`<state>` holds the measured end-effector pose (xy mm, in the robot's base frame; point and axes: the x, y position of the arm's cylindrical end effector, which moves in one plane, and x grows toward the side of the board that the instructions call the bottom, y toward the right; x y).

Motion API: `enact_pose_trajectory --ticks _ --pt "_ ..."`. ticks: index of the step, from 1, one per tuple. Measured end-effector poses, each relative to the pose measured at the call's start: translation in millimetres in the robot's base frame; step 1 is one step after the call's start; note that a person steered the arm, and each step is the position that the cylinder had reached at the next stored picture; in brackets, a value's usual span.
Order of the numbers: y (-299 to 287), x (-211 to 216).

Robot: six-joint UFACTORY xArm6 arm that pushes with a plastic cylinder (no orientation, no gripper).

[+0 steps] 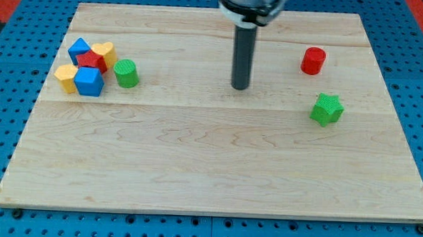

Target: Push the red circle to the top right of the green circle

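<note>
The red circle [313, 60] stands at the view's upper right of the wooden board. The green circle [126, 73] stands at the view's left, next to a cluster of blocks. My tip [241, 87] rests on the board near the top middle, between the two. It is about a hundred pixels left of and a little below the red circle, touching no block.
A green star-shaped block [327, 109] lies below the red circle. Left of the green circle sits a cluster: two blue blocks [89, 81] [78, 50], a red block [92, 60], two yellow blocks [67, 76] [104, 52]. The board [209, 168] lies on a blue pegboard.
</note>
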<state>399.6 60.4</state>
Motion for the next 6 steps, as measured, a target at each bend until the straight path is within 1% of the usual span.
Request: enact_pose_trajectory --ticks 2,3,4,5,6 --pt "118.2 4.5" --pt "170.0 -11.4" --pt "196.2 -38.5" --pt "202.2 -67.4" --pt "128.2 -67.9"
